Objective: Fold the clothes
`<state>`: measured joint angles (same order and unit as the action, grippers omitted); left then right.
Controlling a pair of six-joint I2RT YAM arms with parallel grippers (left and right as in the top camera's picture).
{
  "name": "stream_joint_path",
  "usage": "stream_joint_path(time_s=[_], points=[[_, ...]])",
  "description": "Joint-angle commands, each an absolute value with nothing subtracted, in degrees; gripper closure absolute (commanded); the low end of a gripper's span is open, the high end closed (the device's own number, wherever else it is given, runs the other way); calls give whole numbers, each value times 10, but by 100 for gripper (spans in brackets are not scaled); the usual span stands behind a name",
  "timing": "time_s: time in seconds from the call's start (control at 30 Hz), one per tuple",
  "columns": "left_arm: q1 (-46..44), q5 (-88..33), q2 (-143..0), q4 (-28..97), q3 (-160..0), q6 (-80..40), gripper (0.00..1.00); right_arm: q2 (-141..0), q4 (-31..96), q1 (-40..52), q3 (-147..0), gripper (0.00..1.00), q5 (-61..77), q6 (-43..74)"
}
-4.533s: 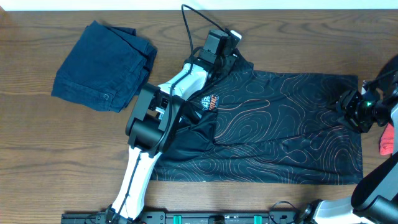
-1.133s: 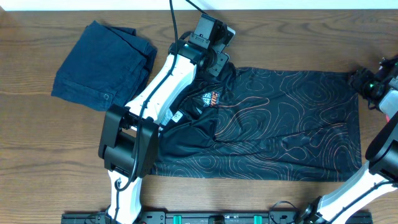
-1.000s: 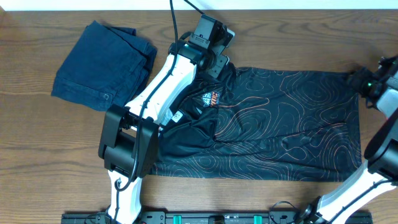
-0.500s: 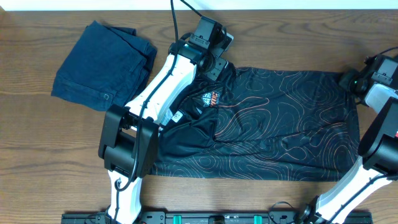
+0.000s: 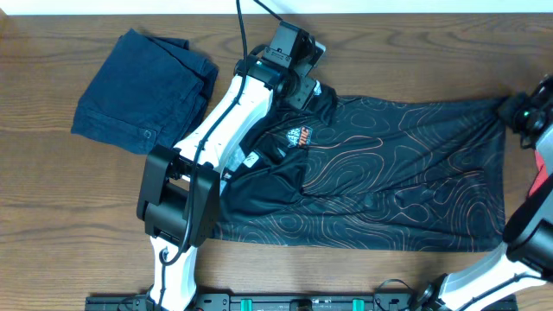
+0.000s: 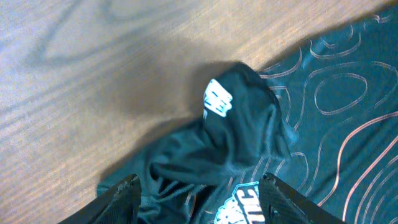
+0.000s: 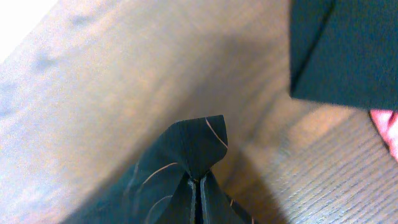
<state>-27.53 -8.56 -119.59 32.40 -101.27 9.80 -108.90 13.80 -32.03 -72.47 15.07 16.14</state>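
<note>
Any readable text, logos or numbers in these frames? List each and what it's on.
Nothing reads cleanly.
Orange-and-white chest logo on the black jersey: too small to read from overhead.
Pale lettering on the jersey, left wrist view: cut off by the frame edge and blurred.
White mark on a raised fold of the jersey: blurred logo, unreadable.
White tag on the jersey: too small.
Navy denim garment: no text visible.

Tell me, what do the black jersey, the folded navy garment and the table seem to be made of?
The black jersey is probably a thin synthetic sports knit: smooth, slight sheen, printed orange contour lines. The navy garment looks like denim: matte, stitched seams, a button. The table shows dark wood grain, possibly laminate.
</note>
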Motion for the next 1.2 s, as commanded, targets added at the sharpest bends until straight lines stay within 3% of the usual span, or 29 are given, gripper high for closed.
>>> stream_joint_path(time_s=[0.0, 0.57, 0.63, 0.73, 0.77, 1.07, 1.13, 1.17], points=[[-272, -93, -1211, 296, -1005, 57, 37, -1076, 145, -319, -725, 99, 194, 167], [-284, -113, -1319, 249, -1005, 83, 36, -1076, 196, -312, -725, 99, 197, 167], [-288, -113, -1319, 249, -1005, 85, 50, -1076, 196, -312, -725, 99, 197, 167], [-288, -106, -1311, 254, -1006, 94, 87, -1076, 196, -312, -725, 99, 197, 167], [-288, -102, -1304, 255, -1006, 93, 90, -1076, 196, -312, -725, 99, 197, 167], [-286, -39, -1236, 273, -1010, 94, 94, -1076, 195, -312, -725, 99, 195, 167], [-288, -53, -1236, 285, -1009, 94, 75, -1076, 195, -312, -725, 99, 195, 167], [-289, -71, -1239, 293, -1009, 94, 72, -1076, 195, -312, -725, 99, 195, 167]])
